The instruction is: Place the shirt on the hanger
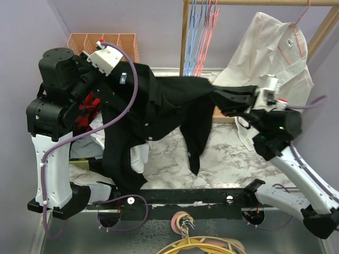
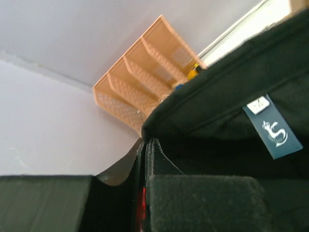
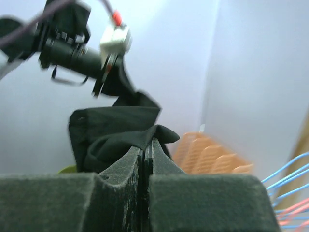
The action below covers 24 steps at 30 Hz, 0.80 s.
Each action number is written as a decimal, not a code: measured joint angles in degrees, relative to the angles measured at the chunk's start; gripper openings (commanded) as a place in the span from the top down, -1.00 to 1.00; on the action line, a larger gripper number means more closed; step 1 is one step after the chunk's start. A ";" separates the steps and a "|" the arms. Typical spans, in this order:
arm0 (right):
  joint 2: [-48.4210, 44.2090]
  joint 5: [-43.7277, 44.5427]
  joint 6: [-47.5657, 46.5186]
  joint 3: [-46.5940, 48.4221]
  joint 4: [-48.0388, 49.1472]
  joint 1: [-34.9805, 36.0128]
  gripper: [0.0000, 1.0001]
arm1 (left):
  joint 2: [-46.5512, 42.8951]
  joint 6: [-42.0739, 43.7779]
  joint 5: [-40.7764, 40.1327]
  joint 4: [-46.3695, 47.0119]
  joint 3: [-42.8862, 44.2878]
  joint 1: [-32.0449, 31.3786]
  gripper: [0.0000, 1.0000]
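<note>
The marble table [image 1: 228, 153] filled the lower middle of the top view. Above it, the black shirt [image 1: 159, 100] hung stretched across the centre of the frame between the two arms. Its body drooped toward the lower left and one sleeve dangled at centre. A white shirt [image 1: 270, 47] hung in the upper right, on a pink wire hook.

The left gripper [image 2: 145, 145], at the upper left of the top view, was pinched tight on the black shirt's edge near the collar. The right gripper [image 3: 146, 145], at centre right of that view, was clamped on a fold of the same shirt at its other end.

An orange mesh organiser [image 1: 106, 42] stood against the wall in the upper left. Blue hangers [image 1: 197, 32] hung from the wooden rail at top centre, with the pink-red hanger [image 1: 212, 37] just beside them, apart from the black shirt. A small dark label [image 2: 273, 133] showed inside the collar.
</note>
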 measured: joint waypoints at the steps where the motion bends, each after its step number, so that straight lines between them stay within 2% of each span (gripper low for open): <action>1: -2.10 1.88 -3.89 3.39 -4.79 0.00 0.98 | 0.72 -0.72 1.70 -0.13 1.16 0.00 1.00; 7: -4.00 10.80 -18.25 23.15 -23.30 0.00 0.98 | 4.39 -4.24 10.78 -0.20 8.20 -0.22 1.00; 10: -4.09 13.90 -21.46 25.81 -27.80 0.00 0.97 | 5.62 -5.99 14.80 -0.13 11.04 -0.44 1.00; 13: -5.95 17.11 -22.21 23.04 -30.03 0.00 0.97 | 6.10 -7.32 18.12 0.22 10.73 -0.39 1.00; 16: -8.55 19.89 -21.20 16.33 -32.13 0.00 0.97 | 6.21 -8.70 21.20 1.75 6.25 -0.46 1.00; 19: -10.19 22.03 -18.78 9.53 -35.50 0.00 0.97 | 8.00 -9.60 21.88 4.07 0.68 -1.44 1.00; 24: -11.58 22.71 -14.16 1.29 -40.02 0.00 0.97 | 13.44 -12.44 23.23 8.33 -3.65 -3.19 1.00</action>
